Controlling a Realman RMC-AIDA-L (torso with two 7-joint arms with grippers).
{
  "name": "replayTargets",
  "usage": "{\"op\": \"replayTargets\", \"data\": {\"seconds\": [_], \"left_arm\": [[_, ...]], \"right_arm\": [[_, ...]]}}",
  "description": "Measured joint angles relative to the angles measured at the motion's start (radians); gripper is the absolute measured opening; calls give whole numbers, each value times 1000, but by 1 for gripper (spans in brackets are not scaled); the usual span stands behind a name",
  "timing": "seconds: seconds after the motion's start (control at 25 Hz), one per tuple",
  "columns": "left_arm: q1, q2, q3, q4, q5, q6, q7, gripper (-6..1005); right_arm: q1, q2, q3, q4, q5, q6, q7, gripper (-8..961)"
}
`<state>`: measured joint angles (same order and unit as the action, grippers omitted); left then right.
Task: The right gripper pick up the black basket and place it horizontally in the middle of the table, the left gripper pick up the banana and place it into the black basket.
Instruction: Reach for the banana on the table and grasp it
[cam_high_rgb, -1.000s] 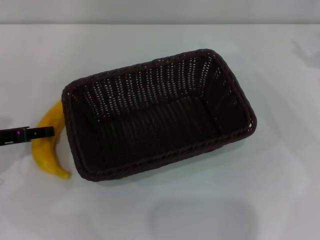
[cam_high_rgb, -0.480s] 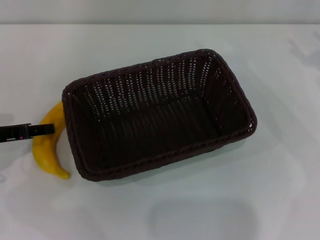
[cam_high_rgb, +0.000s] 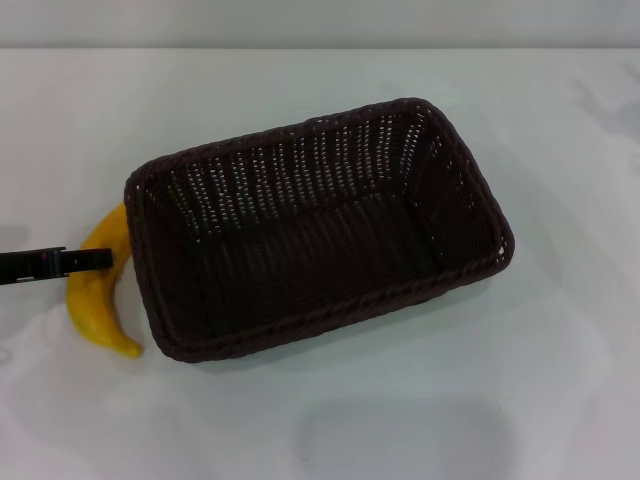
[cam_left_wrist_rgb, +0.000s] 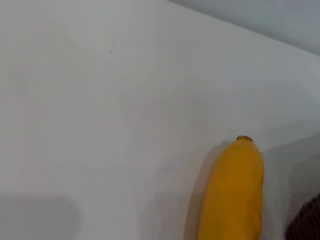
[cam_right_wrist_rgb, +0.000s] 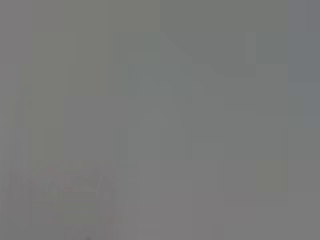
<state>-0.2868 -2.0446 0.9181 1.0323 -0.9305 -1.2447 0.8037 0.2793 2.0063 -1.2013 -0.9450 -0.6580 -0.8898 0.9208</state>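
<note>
At the bench's left edge, your left gripper (cam_high_rgb: 100, 260) reaches in as a thin black finger lying across the middle of the banana (cam_high_rgb: 98, 285). How wide its jaws stand, and whether they have hold of the fruit, cannot be told from the head view, and the left wrist view shows no fingers at all. The banana lies flat on the white bench (cam_high_rgb: 560, 400), curving along the short left end of the black basket (cam_high_rgb: 320, 225), its far end touching or just beside the braided rim and its near tip pointing toward the bench's front edge. The left wrist view shows one tip of the fruit (cam_left_wrist_rgb: 235, 190) and a sliver of dark wicker beside it.

The basket sits open side up around the middle of the bench, long side running roughly left to right though somewhat skewed, and holds nothing. That half of the job looks done; the banana pickup is the step in hand.

To do it well, take the fruit at mid-length so it hangs level. Close gently, since ripe skin bruises. Lift straight up until it clears the rim before you carry it right over the basket, then lower it well inside.

The right gripper is out of sight.
</note>
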Motion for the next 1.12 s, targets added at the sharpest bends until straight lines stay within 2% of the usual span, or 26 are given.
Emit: {"op": "replayTargets", "data": {"seconds": [1.12], "left_arm": [[-5,-10,-11,11,14,32,14,501]], "right_arm": [[-5,0,-16,-15,0,-14,12,793]]}}
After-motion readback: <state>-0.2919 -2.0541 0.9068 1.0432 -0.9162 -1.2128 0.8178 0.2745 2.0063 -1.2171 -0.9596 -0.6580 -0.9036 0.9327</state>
